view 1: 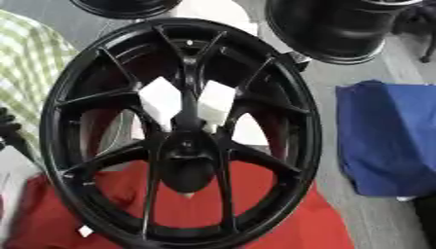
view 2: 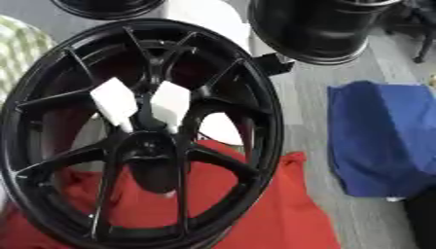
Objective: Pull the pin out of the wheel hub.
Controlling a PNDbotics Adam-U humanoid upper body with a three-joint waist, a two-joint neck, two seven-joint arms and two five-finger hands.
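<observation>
**Red cloth** point(view 1: 281, 223): lying nearest, under the lower half of the hub. A small white scrap point(view 1: 83, 231) is showing at the rim's lower left.

**Hub** point(view 1: 311, 131): black and spoked, filling the middle of both views and lying tilted across the cloth. A pale tip point(view 1: 186, 194) is peeking out just below the dark centre. What it is cannot be told.

**Blocks**: two white pieces, left point(view 1: 160, 99) and right point(view 1: 216, 101). They are sitting wedged in the gaps either side of the upper centre spoke, just above the hub's middle. By their place they are most likely the pin to be drawn, though no slimmer pin is showing.

**Left hand** point(view 1: 7, 127): only a dark shape at the left edge of the left eye view, just outside the rim and apart from the blocks. Whether it is open or closed cannot be told.

**Right hand**: showing in no view.

**Step in hand**: judged to be the reach, with nothing gripped yet.
- The hand should be coming in over the rim from above.
- It should be pinching one block by its free upper faces.
- It should be drawing along the gap's own line, not sideways against the spoke.
- The tilted hub may be shifting on the cloth, so bracing the rim would help.

**Blue cloth** point(view 1: 391, 136): lying to the right, well apart.

**Checked cloth** point(view 1: 34, 53): lying at the left, behind the rim.

**Other wheels**: standing at the far edge, a large one on the right point(view 1: 340, 29) and one on the left point(view 1: 123, 7).
</observation>
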